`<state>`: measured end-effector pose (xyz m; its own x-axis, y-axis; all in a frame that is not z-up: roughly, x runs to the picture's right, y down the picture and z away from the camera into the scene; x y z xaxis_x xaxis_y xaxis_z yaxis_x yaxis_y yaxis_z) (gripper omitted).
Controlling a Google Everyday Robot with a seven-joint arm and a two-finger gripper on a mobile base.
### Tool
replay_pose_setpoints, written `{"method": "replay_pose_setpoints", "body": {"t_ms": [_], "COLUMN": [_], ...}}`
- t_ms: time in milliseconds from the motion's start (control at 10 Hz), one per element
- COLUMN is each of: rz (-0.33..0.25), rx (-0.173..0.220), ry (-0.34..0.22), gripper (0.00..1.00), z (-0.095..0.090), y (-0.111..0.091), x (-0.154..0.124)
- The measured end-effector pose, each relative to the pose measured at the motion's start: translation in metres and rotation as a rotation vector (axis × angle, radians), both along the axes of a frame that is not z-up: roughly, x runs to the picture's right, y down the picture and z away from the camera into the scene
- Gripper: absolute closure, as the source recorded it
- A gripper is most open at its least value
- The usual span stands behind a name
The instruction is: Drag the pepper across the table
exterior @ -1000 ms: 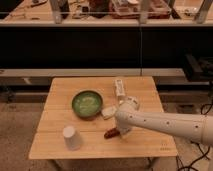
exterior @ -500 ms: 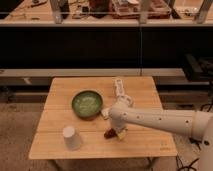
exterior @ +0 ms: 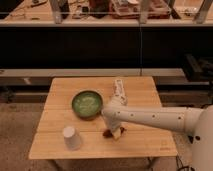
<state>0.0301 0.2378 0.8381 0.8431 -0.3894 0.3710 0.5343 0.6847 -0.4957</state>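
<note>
White cup [exterior: 71, 137] near the front-left corner, pepper [exterior: 107, 133] close to the front edge with the gripper [exterior: 117, 133] right on it (can't tell if it's clamped), so a sloppy drag could roll it off that edge or into the green bowl [exterior: 87, 104] behind.

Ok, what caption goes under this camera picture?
Robot's end effector down at the pepper on the wooden table, near a green bowl.
</note>
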Motion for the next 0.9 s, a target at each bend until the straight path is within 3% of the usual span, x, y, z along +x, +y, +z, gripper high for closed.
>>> {"method": "replay_pose_setpoints", "body": {"t_ms": [900], "rz": [-0.084], "rx": [-0.007], "ry": [-0.1], "gripper": [0.76], "z": [-0.01], "y": [-0.009], "x": [-0.051]}}
